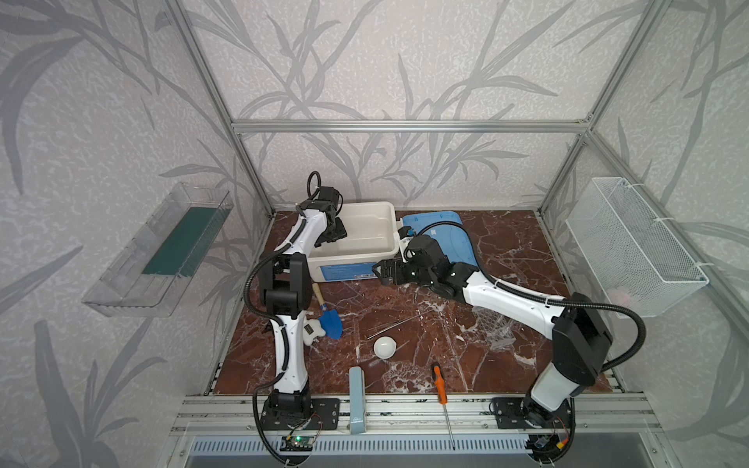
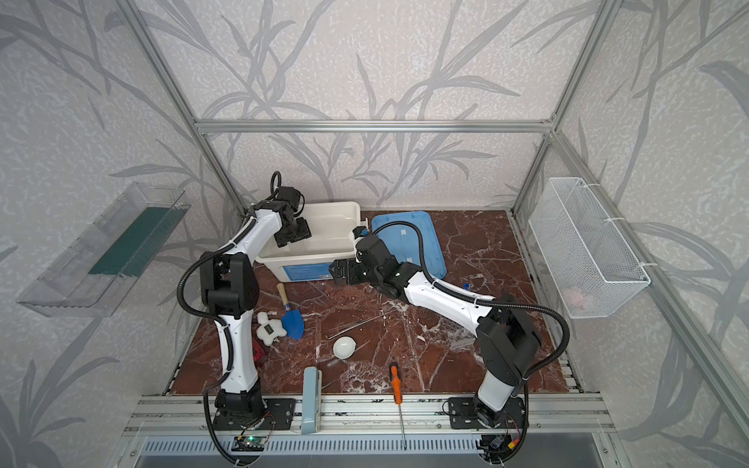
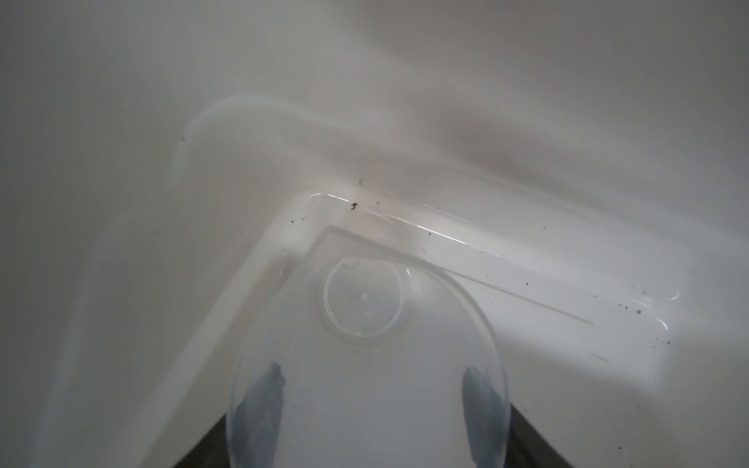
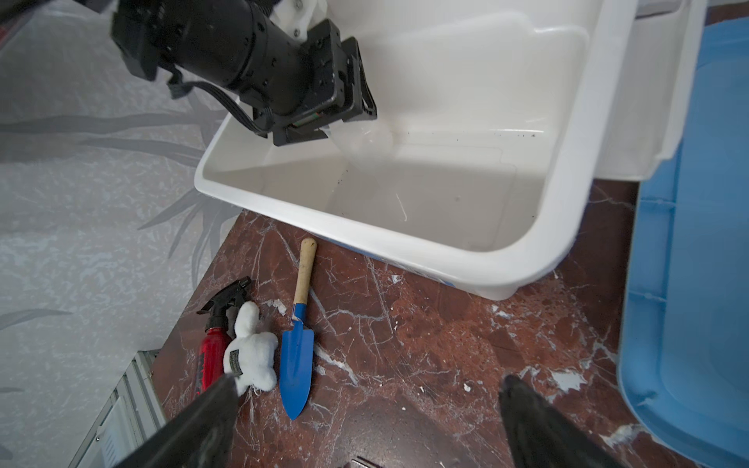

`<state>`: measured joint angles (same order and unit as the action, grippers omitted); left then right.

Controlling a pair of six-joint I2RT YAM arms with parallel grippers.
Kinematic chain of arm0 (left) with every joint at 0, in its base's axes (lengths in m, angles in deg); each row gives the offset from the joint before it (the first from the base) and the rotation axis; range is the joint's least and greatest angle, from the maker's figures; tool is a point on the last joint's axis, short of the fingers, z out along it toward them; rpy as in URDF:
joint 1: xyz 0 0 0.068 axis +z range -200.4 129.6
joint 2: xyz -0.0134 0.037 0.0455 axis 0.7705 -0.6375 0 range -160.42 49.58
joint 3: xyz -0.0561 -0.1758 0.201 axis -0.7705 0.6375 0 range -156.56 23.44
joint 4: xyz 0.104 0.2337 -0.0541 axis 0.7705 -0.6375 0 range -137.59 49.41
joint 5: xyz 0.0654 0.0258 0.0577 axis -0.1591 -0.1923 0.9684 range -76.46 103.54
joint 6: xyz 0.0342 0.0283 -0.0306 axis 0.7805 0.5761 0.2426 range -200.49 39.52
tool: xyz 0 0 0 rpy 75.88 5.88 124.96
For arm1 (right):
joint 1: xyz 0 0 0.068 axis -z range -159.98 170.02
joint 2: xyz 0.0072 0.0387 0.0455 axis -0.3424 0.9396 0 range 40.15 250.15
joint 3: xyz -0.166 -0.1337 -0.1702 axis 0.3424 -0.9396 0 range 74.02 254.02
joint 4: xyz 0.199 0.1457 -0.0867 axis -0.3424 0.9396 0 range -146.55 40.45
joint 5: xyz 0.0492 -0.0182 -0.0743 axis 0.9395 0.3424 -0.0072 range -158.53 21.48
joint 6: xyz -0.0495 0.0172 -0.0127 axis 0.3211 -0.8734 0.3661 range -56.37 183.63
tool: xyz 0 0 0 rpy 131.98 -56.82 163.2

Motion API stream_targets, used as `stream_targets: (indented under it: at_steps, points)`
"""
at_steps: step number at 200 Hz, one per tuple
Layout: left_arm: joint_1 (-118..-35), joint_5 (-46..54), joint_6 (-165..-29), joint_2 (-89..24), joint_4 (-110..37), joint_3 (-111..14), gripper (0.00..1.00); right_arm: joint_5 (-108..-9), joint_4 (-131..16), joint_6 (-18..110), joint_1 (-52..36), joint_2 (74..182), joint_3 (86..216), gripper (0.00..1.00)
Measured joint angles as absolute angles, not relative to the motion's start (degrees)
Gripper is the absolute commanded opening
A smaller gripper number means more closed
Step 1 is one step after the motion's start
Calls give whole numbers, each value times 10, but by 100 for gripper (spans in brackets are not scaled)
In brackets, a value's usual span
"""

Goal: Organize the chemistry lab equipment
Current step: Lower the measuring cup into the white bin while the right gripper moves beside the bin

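My left gripper (image 1: 338, 237) (image 3: 373, 368) reaches into the white bin (image 1: 389, 227) (image 4: 405, 239). It is shut on the clear beaker (image 3: 364, 308) (image 4: 364, 142), a finger against each side wall, with the beaker's base close to the bin's floor in a corner. My right gripper (image 1: 379, 272) (image 4: 371, 379) stands open and empty over the table by the bin's front wall. On the table lie the white dish (image 1: 384, 347), thin rods (image 1: 399, 322) and the honeycomb rack (image 1: 492, 324), partly hidden under the right arm. A test tube's blue cap (image 2: 466, 285) shows beside that arm.
A blue lid (image 1: 454, 239) lies right of the bin. A blue trowel (image 1: 330, 320), a white plush toy (image 4: 251, 356) and a red spray bottle (image 4: 210, 352) lie at the left. An orange screwdriver (image 1: 439, 383) and a grey-blue box (image 1: 357, 389) overhang the front edge. A wire basket (image 1: 632, 247) hangs on the right wall.
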<state>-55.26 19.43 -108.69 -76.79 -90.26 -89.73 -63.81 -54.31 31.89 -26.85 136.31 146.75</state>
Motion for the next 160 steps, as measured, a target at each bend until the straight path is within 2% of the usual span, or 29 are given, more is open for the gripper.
stream_targets:
  at_steps: [41,94,160]
  points:
    - [-553,194,-1087,-782,-903,-896,77,-651,-553,317,-269,1355,1451,98]
    - [-553,195,-1088,-782,-888,-884,75,-655,-555,317,-269,1355,1450,98]
    - [-553,195,-1086,-782,-885,-877,85,-657,-558,317,-268,1349,1437,98]
